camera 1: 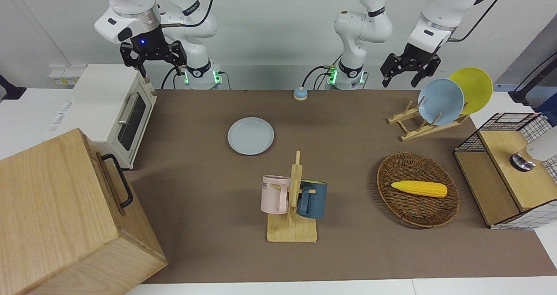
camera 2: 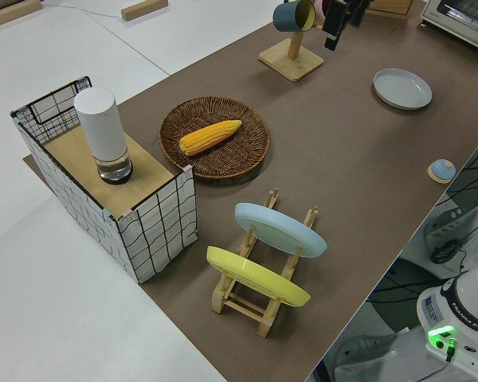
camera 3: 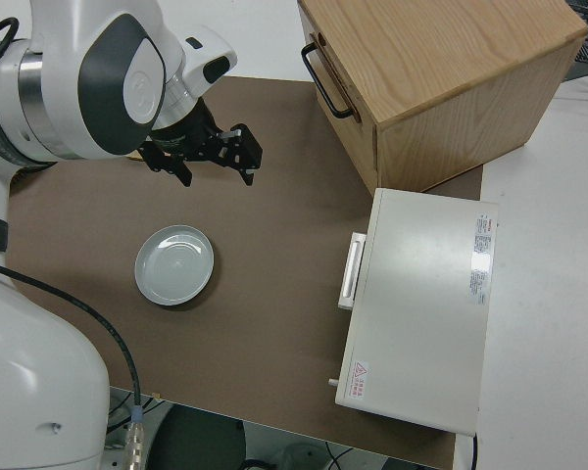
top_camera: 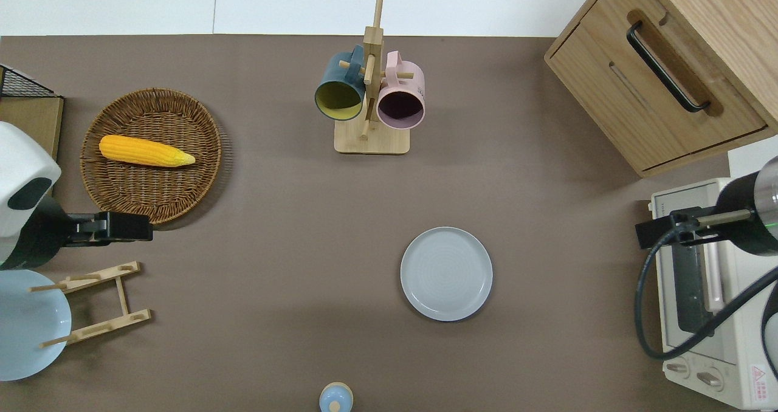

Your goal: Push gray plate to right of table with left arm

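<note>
Fingers (camera 1: 385, 78) of the left gripper (camera 1: 404, 78) stand spread apart and grip nothing; this gripper hangs over the desk's left-arm end, between the wicker basket (top_camera: 152, 155) and the wooden plate rack (top_camera: 97, 302). Fingers of the right gripper (camera 1: 150, 67) are likewise parted and empty, and that arm is parked.

Desk (top_camera: 273, 230): matte brown top with white edges, set against a pale wall. Wooden cabinet (camera 1: 65, 216): at the corner farthest from the robots at the right-arm end. White toaster oven (camera 1: 115, 112): at the same end, nearer the robots. Wire crate (camera 2: 103, 191): at the left-arm end, carrying a white cylinder (camera 2: 102, 134). Basket: holds a corn cob (top_camera: 146, 151). Plate rack: holds a sky-blue plate (camera 1: 440, 102) and a yellow plate (camera 1: 472, 88) on edge. Mug stand (camera 1: 292, 208): near the desk's edge farthest from the robots, with a pink mug (camera 1: 274, 195) and a dark blue mug (camera 1: 312, 199). Gray plate (top_camera: 447, 274): flat on the desk, toward the right-arm end from the middle, untouched. Small blue knob (camera 1: 300, 93): at the robots' edge.
</note>
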Tool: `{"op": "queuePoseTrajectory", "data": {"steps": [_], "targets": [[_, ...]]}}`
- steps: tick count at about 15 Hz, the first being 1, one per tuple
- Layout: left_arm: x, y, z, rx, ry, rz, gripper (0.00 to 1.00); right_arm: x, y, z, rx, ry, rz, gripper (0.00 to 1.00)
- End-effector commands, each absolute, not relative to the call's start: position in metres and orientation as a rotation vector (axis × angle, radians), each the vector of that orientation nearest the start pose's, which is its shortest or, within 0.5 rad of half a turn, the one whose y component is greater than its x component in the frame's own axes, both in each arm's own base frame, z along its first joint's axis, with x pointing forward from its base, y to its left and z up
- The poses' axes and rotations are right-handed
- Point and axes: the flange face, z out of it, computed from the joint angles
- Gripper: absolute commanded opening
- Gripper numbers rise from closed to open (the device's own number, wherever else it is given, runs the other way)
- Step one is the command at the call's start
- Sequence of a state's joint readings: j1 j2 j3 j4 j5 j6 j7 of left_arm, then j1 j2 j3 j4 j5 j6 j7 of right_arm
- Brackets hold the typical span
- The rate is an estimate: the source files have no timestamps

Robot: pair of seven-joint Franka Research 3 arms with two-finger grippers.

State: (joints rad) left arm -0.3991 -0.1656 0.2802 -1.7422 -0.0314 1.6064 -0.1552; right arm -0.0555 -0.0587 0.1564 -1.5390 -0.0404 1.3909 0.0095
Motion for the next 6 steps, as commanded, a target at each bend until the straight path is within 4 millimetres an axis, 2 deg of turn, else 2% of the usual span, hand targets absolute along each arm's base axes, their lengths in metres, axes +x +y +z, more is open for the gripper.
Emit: {"op": "queuePoseTrajectory", "data": {"steps": [1, 6], "targets": [[0.5061, -0.0548, 0.6331, -3.187, -0.044, 0.017, 1.00, 0.5109, 0.0498, 0.6585, -3.188, -0.147, 0.137, 0.996], [0.5088, -0.0485, 0.6334, -3.189, -0.055, -0.002, 1.00, 0.5109, 0.0498, 0.6585, -3.188, -0.147, 0.137, 0.996]]}}
